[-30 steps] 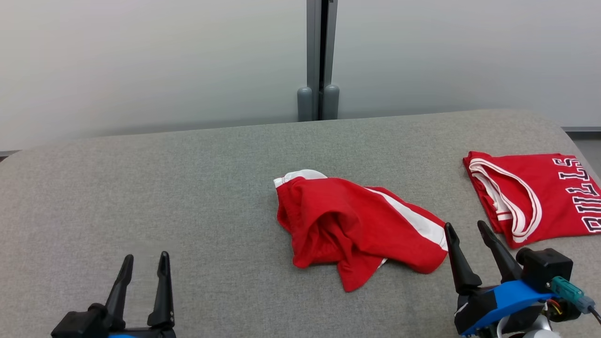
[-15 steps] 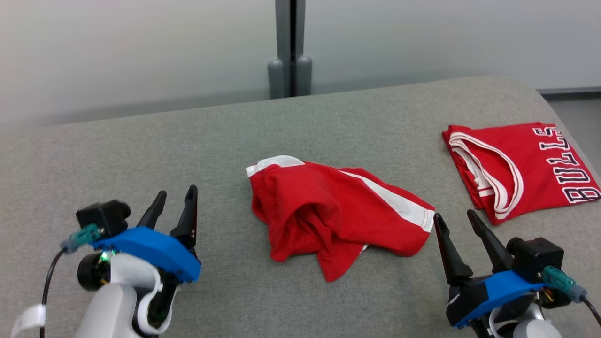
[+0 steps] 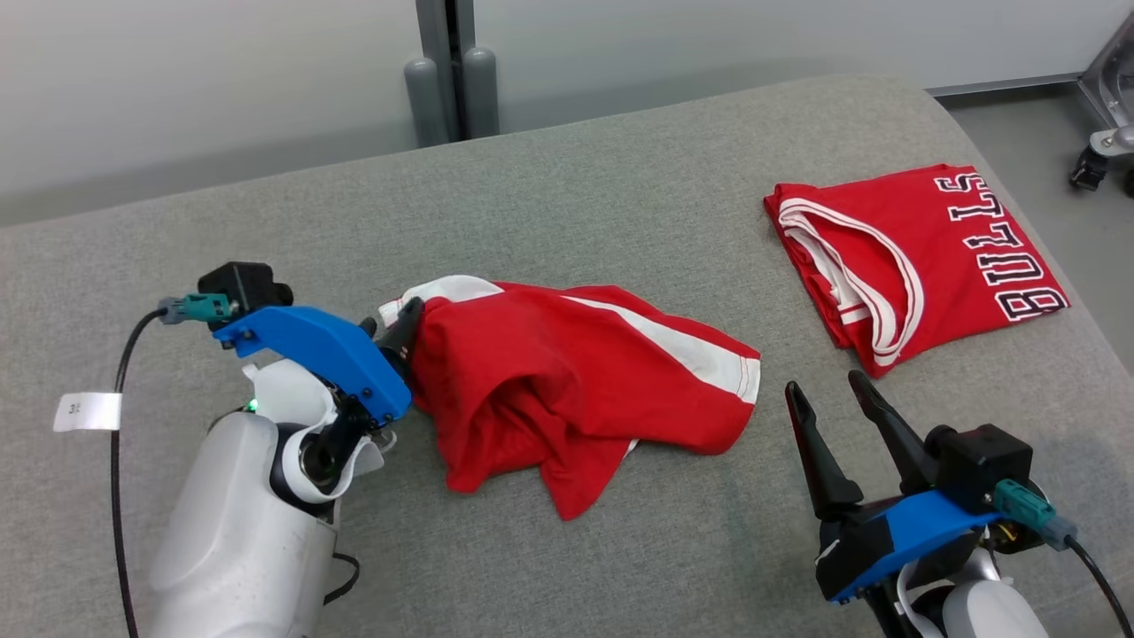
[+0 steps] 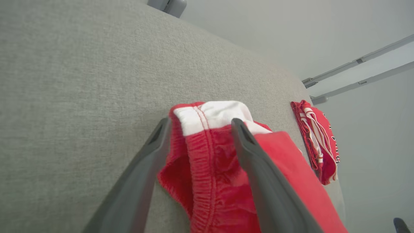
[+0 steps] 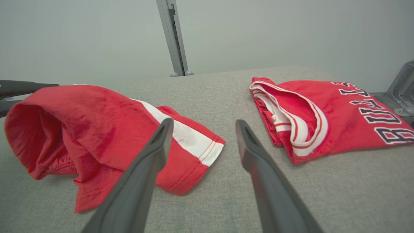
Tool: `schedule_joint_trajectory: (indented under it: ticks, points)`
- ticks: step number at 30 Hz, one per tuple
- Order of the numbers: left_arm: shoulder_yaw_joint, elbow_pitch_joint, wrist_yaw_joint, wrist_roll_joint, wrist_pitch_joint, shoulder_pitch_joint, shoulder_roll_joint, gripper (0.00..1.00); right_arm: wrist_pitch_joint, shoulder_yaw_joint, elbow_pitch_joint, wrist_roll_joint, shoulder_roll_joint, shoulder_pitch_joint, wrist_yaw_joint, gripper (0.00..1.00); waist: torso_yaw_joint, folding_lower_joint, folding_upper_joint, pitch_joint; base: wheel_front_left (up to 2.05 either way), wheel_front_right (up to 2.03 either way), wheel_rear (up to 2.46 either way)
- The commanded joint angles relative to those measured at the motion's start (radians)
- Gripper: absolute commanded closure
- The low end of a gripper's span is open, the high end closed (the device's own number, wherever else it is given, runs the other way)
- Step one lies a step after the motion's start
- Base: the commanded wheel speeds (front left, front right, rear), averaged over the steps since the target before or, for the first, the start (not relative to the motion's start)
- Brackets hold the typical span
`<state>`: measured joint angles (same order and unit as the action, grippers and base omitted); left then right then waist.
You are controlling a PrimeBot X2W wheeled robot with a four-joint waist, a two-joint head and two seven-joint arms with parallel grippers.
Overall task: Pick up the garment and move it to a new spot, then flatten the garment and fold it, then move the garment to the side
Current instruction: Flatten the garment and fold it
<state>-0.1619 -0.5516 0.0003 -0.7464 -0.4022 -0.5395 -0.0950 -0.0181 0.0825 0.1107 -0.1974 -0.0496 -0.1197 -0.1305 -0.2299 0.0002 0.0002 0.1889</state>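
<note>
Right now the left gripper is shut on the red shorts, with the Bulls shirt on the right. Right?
No: the left wrist view shows the left gripper open, straddling the waistband of the red shorts. The Bulls shirt is on the right.

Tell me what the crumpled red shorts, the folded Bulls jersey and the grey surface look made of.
Red shorts: soft matte cloth, probably a knit; it slumps in folds, with a gathered elastic waistband.
Bulls jersey: thin matte fabric, likely synthetic; lies flat, striped trim.
Grey surface: matte heathered textile, felt-like or woven; fine flecked grain.
</note>
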Motion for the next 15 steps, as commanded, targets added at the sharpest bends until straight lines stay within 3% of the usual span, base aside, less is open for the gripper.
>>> schedule_joint_trajectory:
  ticks: [1,6,15]
  points:
    - [0.004,-0.017,-0.006,-0.018,-0.025,-0.022,0.002,0.00,-0.006,0.004,0.004,0.005,-0.002,-0.009,0.000,0.00,-0.007,-0.0002,-0.0002,-0.001,0.00,0.00,0.00]
    - [0.010,-0.049,0.010,-0.034,-0.041,-0.022,-0.001,0.00,-0.009,0.016,0.013,0.001,-0.002,-0.014,0.000,0.00,-0.021,-0.0002,-0.0002,-0.006,0.00,0.00,0.00]
    - [0.059,-0.114,-0.019,-0.116,-0.035,-0.044,0.011,0.00,-0.009,0.028,0.003,-0.001,-0.009,-0.021,0.000,0.00,-0.050,-0.0002,-0.0002,0.008,0.00,0.00,0.00]
